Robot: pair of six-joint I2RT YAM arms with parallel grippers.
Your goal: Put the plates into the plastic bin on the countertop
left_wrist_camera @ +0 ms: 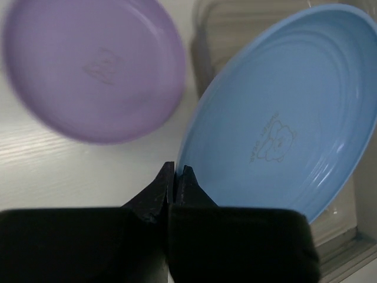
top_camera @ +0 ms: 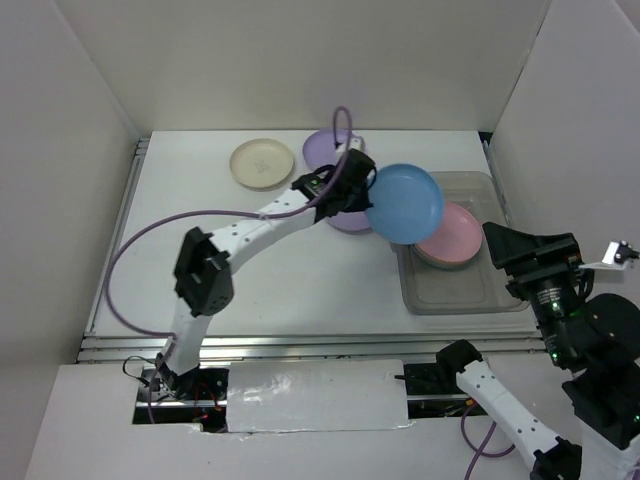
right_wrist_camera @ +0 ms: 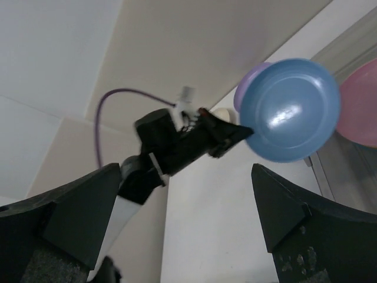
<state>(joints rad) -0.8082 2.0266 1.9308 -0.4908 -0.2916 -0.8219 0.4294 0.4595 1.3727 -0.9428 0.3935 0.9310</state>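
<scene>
My left gripper (top_camera: 366, 193) is shut on the rim of a blue plate (top_camera: 404, 203) and holds it tilted in the air, over the left edge of the plastic bin (top_camera: 462, 292). In the left wrist view the fingertips (left_wrist_camera: 175, 172) pinch the blue plate (left_wrist_camera: 283, 118) at its lower left edge. A pink plate (top_camera: 452, 236) lies in the bin. One lilac plate (top_camera: 350, 223) sits on the countertop (top_camera: 300, 280) under the left wrist, and another (top_camera: 326, 146) behind it. A cream plate (top_camera: 262, 162) lies at the back left. My right gripper (right_wrist_camera: 185, 203) is open and holds nothing, near the bin's right side.
White walls enclose the countertop on three sides, and a metal rail (top_camera: 300, 345) runs along its near edge. A purple cable (top_camera: 150, 235) loops off the left arm. The right arm (top_camera: 545, 275) stands just right of the bin.
</scene>
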